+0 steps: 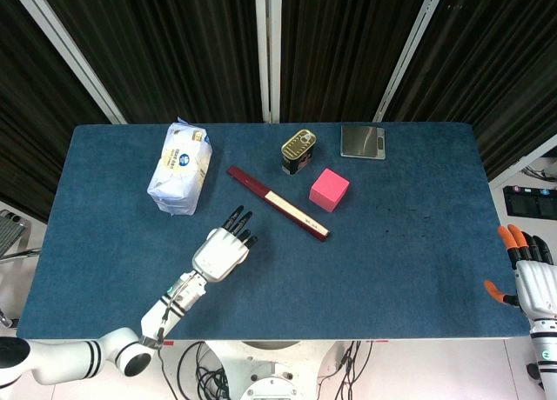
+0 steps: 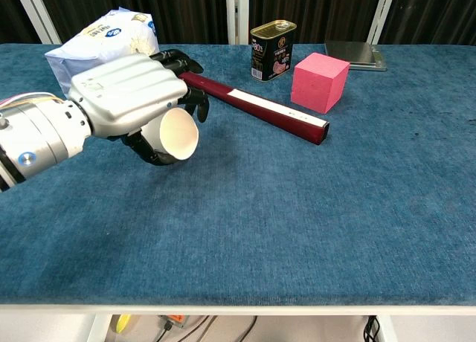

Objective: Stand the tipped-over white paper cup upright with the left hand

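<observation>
The white paper cup (image 2: 179, 133) lies on its side in my left hand (image 2: 125, 98), mouth turned to the right and toward the chest camera. The fingers wrap over its top and the thumb curls beneath, and the cup seems raised a little off the blue table (image 2: 297, 215). From the head view my left hand (image 1: 222, 251) covers the cup completely. My right hand (image 1: 529, 276) hangs past the table's right edge, fingers apart and holding nothing.
A white bag (image 2: 104, 50) lies just behind the left hand. A long maroon box (image 2: 256, 108) runs diagonally to its right, then a tin can (image 2: 271, 50), a pink cube (image 2: 320, 80) and a flat grey device (image 2: 355, 54) at the back.
</observation>
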Robot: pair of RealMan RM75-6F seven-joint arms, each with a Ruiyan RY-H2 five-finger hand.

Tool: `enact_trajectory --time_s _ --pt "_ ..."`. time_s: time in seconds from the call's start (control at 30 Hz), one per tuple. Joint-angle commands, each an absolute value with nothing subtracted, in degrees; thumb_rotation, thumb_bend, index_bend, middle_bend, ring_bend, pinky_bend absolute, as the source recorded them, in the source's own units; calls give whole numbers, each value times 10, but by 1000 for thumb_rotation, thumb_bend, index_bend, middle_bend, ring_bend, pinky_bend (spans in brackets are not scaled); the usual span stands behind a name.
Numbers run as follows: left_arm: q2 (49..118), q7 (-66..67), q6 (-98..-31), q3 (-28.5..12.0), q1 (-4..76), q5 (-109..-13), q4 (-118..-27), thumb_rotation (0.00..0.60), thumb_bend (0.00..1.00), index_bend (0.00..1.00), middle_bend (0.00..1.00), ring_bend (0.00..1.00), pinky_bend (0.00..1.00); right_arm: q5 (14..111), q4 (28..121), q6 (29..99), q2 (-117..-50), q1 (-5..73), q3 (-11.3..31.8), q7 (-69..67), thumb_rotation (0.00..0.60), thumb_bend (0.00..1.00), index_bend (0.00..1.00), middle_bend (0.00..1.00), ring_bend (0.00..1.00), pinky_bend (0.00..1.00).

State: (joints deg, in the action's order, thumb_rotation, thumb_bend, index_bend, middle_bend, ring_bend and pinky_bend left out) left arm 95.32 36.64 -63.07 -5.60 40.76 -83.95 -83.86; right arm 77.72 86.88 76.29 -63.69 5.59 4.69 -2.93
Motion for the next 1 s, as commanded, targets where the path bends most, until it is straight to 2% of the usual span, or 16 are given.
enact_trajectory --time_s 0.03,0.23,0.37,0.5,0.67,1.0 --pt "952 305 -654 -61 403 -855 -843 600 188 372 443 84 21 778 869 763 -637 56 47 -29 600 176 0 0 0 0" --pt "962 63 -739 -73 368 -880 -841 600 187 375 445 99 22 776 868 761 -636 57 47 -29 600 176 0 0 0 0" --pt "953 -134 -752 -71 345 -870 -836 600 188 379 449 99 21 775 869 759 -637 57 47 -28 600 176 0 0 0 0" --pt "963 -285 -781 -63 323 -880 -769 600 188 379 451 99 17 775 871 756 -639 58 44 -23 600 176 0 0 0 0" --pt "988 -368 -807 -55 303 -886 -686 600 187 379 451 99 17 774 873 750 -643 61 43 -14 600 176 0 0 0 0" --pt "1040 -464 -799 -50 276 -864 -584 600 186 372 449 99 17 773 877 748 -645 63 42 -6 600 176 0 0 0 0"
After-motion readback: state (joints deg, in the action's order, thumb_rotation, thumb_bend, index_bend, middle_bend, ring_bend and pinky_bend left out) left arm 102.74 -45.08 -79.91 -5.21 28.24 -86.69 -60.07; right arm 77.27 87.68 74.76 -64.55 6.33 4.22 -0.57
